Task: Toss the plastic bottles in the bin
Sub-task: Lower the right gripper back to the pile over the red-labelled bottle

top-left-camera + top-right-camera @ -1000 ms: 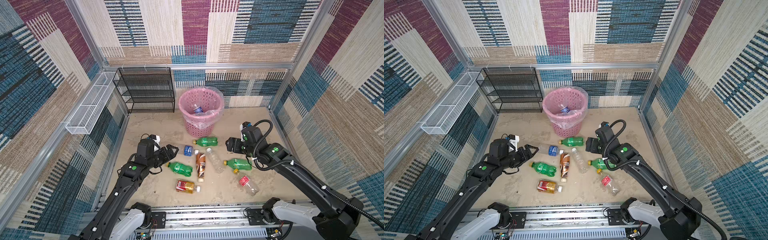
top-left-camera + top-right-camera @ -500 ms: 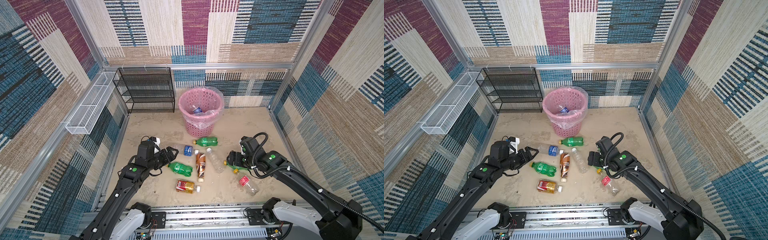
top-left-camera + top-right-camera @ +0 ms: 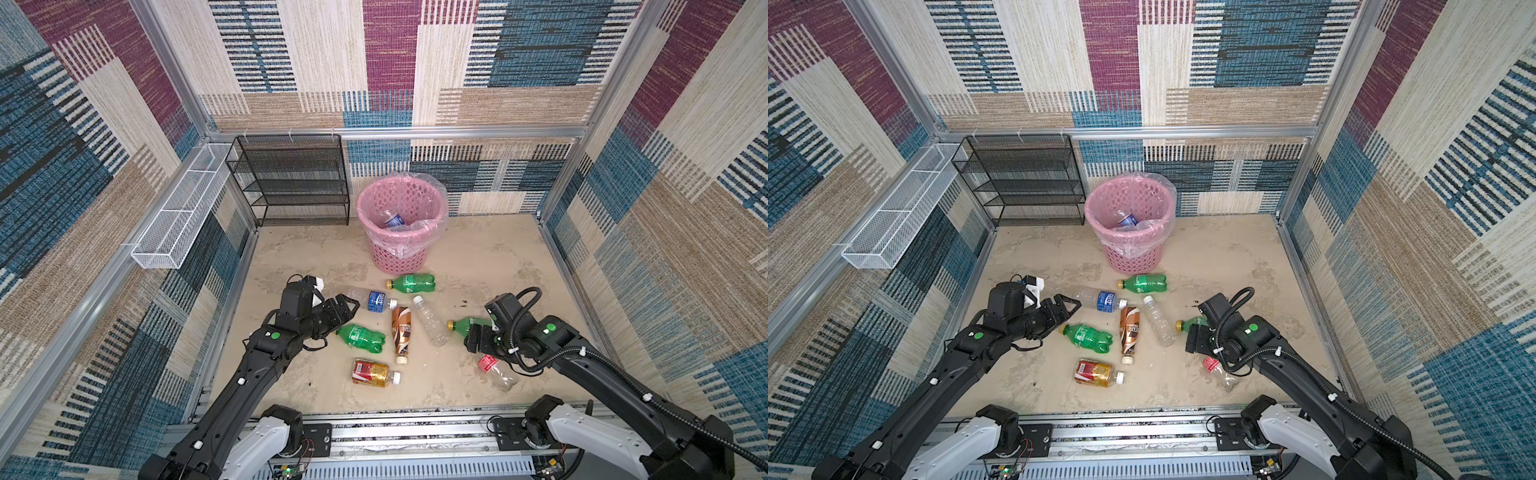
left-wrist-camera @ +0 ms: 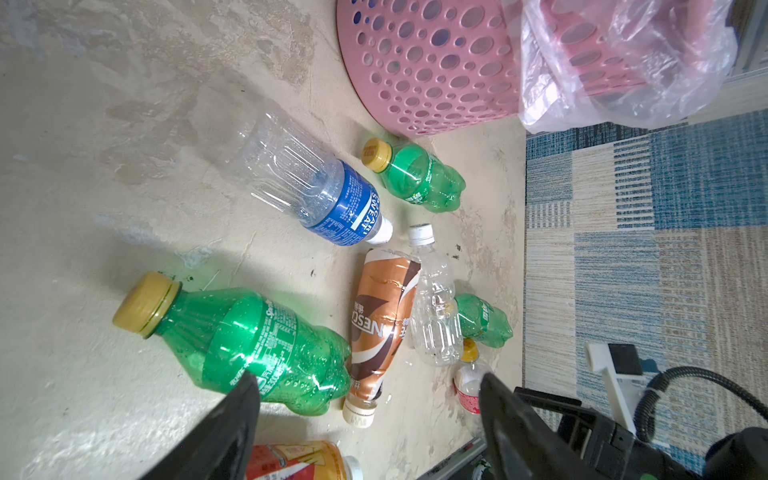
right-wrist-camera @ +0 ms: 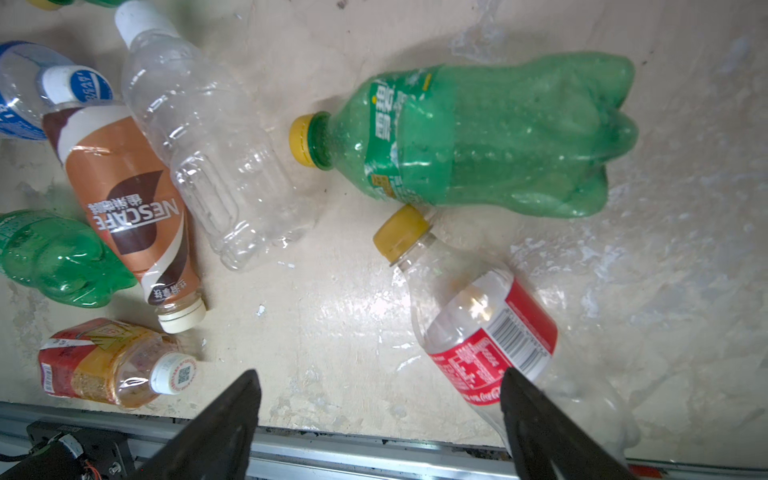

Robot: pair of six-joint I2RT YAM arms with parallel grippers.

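Eight of the plastic bottles lie on their sides on the beige bench [image 3: 478,257], and a ninth, the binned bottle [image 3: 392,218], rests inside the bin [image 3: 399,259]. The bin is a pink perforated basket with a clear bag liner, standing upright toward 12 o'clock in both top views. Just at its 6 o'clock lies the far green bottle [image 3: 411,283], yellow cap toward 9 o'clock. Below that, the blue-label bottle [image 3: 372,299] points its white cap at the top of the coffee bottle [image 3: 402,332], whose own cap faces 6 o'clock. Just beside the coffee bottle at 3 o'clock is the plain clear bottle [image 3: 432,322], and at 9 o'clock the left green bottle [image 3: 360,337]. The red-gold bottle [image 3: 372,373] lies apart at 6 o'clock. Toward 3 o'clock the right green bottle [image 3: 467,324] is half hidden under the right arm, and the yellow cap of the red-label bottle [image 3: 496,372] sits just beside its body. The left hand [image 4: 368,382] is spread wide and empty near the left green bottle's cap. The right hand [image 5: 379,374] is also spread wide and gripping nothing. One of its fingers [image 5: 536,415] overlaps the red-label bottle, but I cannot tell whether they touch. A black mesh rack [image 3: 291,183] and a white wire tray [image 3: 178,220] stand toward 10 o'clock.
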